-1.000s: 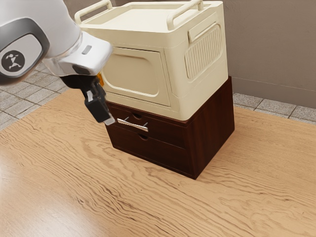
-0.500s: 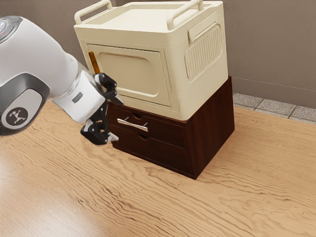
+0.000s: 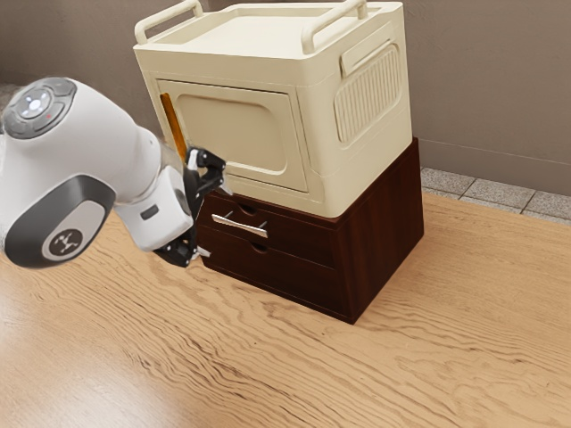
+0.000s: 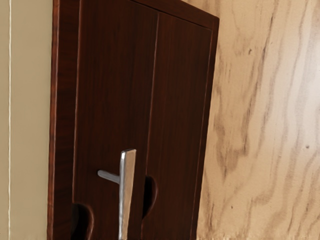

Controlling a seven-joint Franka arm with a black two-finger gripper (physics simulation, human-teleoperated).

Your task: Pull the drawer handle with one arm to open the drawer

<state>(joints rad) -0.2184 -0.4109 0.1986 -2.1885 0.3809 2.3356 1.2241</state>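
The tool (image 3: 216, 221) is spread wide before the dark wooden chest (image 3: 384, 232), one fingertip higher than the other, with nothing clamped between them. The silver handle (image 3: 239, 225) is on the front of the upper drawer (image 3: 308, 242), which sits closed above the lower drawer (image 3: 299, 281). From this angle I can't fairly say whether either fingertip touches the wood. The chest stands on the desk (image 3: 268, 374), with a cream box (image 3: 357, 178) on top.
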